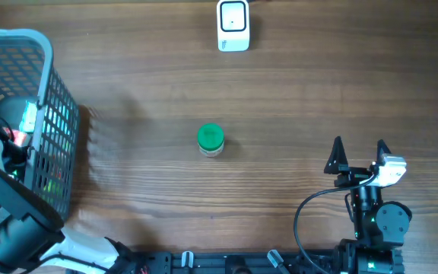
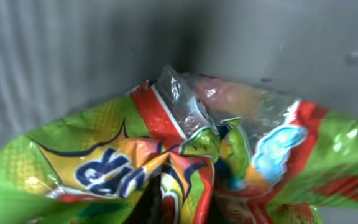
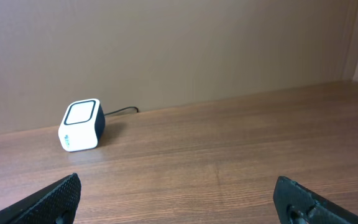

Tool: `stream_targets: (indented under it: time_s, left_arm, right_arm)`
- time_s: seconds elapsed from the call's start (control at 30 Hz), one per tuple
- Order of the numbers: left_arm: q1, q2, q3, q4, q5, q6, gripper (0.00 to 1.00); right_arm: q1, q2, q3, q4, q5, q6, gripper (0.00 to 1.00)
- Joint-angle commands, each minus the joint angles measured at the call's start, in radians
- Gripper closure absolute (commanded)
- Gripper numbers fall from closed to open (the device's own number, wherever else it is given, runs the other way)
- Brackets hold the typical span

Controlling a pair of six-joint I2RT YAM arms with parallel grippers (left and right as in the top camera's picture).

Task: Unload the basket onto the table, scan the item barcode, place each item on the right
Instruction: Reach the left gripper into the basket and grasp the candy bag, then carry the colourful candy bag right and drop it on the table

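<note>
Largely cut off, crumpled snack bag [image 2: 104,168]

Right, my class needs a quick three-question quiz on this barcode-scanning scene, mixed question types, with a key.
1. True or false: the right gripper is open and holds nothing.
2. What stands mid-table? A) a small round green-lidded jar B) a red metal can C) a blue ceramic mug
3. Fill in: the left gripper is shut on a crinkly green-and-yellow plastic snack bag inside the grey mesh ____.
Key: 1 true; 2 A; 3 basket.
</note>
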Motion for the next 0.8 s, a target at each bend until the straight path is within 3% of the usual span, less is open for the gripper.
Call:
stream_targets:
  time_s: [0.0,0.27,0.37,0.47,0.53,0.63,0.77]
  left_arm:
    - [0.003,-0.013,0.044,-0.027,0.032,0.061,0.96]
    - [0.003,-0.148,0.635,-0.297,0.052,0.060,0.96]
    - [0.000,-0.222,0.822,-0.343,0.172,0.060,0.96]
    - [-0.042,-0.325,0.864,-0.323,0.313,0.060,0.96]
    - [-0.129,-0.387,0.864,-0.326,0.346,0.061,0.96]
    - [-0.450,-0.434,0.863,-0.338,0.317,0.062,0.96]
    - [-0.888,-0.393,0.826,-0.288,0.019,0.062,0.96]
  right_arm:
    - [0.003,0.000,-0.002,0.005,-0.013,-0.018,0.00]
    - [0.003,0.000,-0.002,0.005,-0.013,-0.018,0.00]
    - [0.003,0.000,-0.002,0.005,-0.013,-0.018,0.00]
    - [0.003,0.000,-0.002,0.005,-0.013,-0.018,0.00]
    - [0.003,0.000,-0.002,0.005,-0.013,-0.018,0.00]
    - [0.003,0.000,-0.002,0.005,-0.013,-0.018,0.00]
    - [0.003,0.000,-0.002,0.005,-0.013,-0.018,0.00]
